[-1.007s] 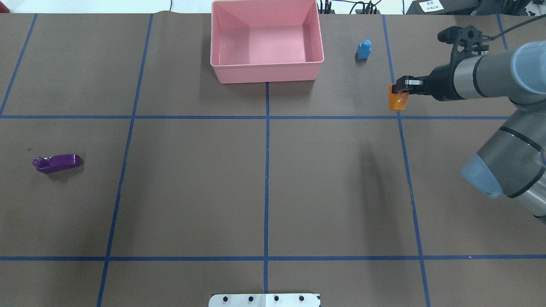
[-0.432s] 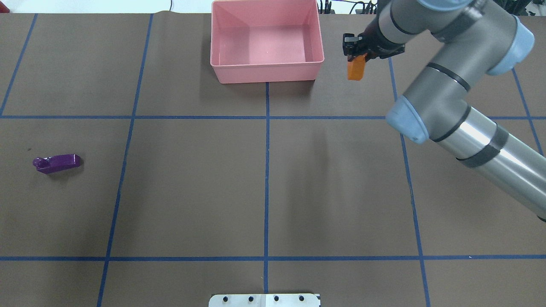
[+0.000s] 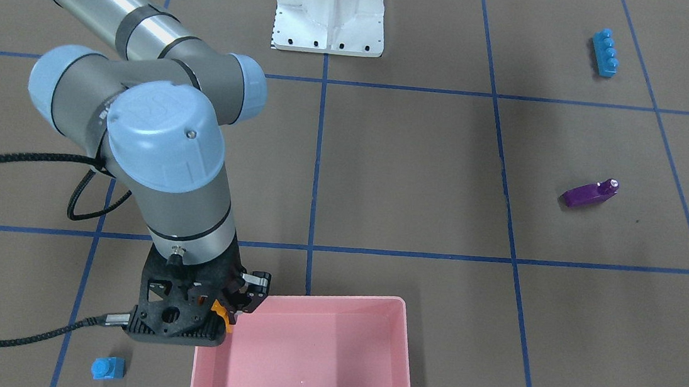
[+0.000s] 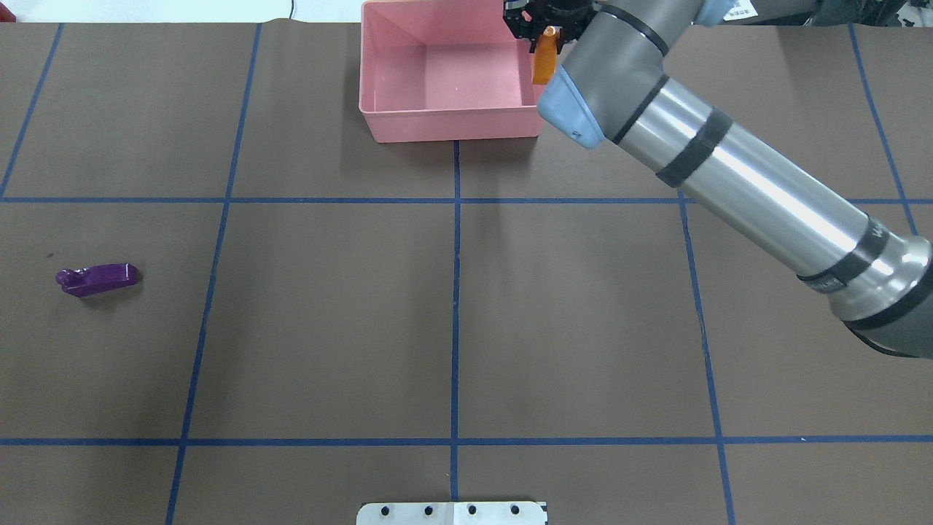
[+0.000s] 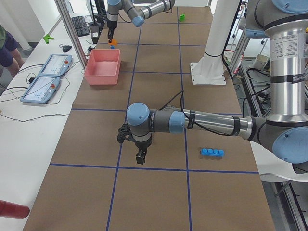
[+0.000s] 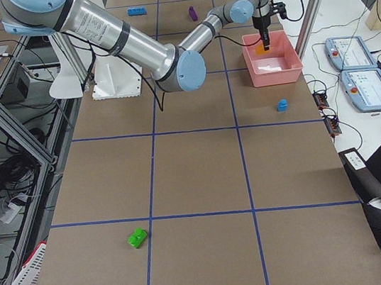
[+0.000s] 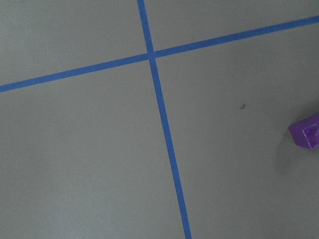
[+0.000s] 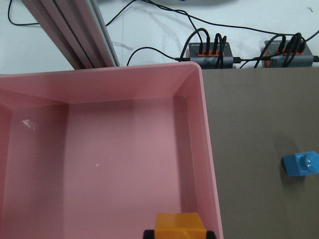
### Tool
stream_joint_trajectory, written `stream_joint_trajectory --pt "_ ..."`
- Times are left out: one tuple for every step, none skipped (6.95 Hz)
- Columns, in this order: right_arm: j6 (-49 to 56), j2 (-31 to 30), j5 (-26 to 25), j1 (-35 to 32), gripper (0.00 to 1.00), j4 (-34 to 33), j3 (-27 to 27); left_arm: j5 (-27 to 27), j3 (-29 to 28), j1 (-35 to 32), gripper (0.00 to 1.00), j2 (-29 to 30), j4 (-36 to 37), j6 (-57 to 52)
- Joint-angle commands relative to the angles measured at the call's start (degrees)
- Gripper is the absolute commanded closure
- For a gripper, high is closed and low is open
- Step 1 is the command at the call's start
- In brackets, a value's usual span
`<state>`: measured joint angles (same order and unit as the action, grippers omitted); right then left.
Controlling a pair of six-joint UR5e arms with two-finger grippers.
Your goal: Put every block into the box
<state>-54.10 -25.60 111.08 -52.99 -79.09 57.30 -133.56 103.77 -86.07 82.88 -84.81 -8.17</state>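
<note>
Jaws of right gripper (image 4: 544, 35) clamp orange sloped plastic brick (image 4: 544, 62) over shallow pink plastic tray (image 4: 452, 125) edge; left gripper (image 5: 140, 156), empty; open or shut, can't tell.

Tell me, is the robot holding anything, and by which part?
The right tool pinches the orange brick by its upper end; the rest hangs down above the pink box's edge.

In your right wrist view the bottom edge cuts off the orange sloped brick (image 8: 179, 226), leaving only its top. From the front, the right gripper (image 3: 230, 307) hides most of it. Overhead, the right arm (image 4: 729, 175) covers the tiny blue brick (image 3: 108, 368). The left wrist view's right edge clips the purple brick (image 7: 306, 132). The left gripper (image 5: 140, 156) has nothing in its jaws; whether they're open or shut, I can't tell.
</note>
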Motion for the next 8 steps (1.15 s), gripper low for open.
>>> stream_joint_trajectory --pt "0.23 5.54 -0.24 -0.18 1.0 10.94 -15.23 -0.03 0.03 0.11 0.0 -0.26 0.0 0.0" --pt "0.4 5.65 -0.51 -0.18 1.0 14.45 -18.68 -0.12 0.12 0.11 0.0 -0.35 0.0 0.0" --pt "0.4 5.65 -1.03 -0.1 1.0 16.23 -20.37 -0.03 0.21 0.11 0.0 -0.35 0.0 0.0" --pt "0.66 5.65 -1.12 -0.1 1.0 16.25 -20.65 -0.03 0.21 0.11 0.0 -0.26 -0.09 0.0" --pt "0.67 5.56 -1.47 -0.01 0.25 16.25 -20.91 -0.12 0.21 0.11 0.0 -0.35 -0.7 0.0" --pt "0.67 5.65 -1.91 -0.01 0.0 16.25 -21.26 -0.03 0.21 0.11 0.0 -0.26 -0.79 0.0" --pt "0.67 5.65 -1.83 -0.01 0.0 16.25 -21.44 -0.03 0.21 0.2 0.0 -0.26 -1.14 0.0" --pt "0.67 5.73 -1.83 -0.01 0.0 16.25 -21.35 -0.03 0.12 0.2 0.0 0.0 -1.66 0.0"
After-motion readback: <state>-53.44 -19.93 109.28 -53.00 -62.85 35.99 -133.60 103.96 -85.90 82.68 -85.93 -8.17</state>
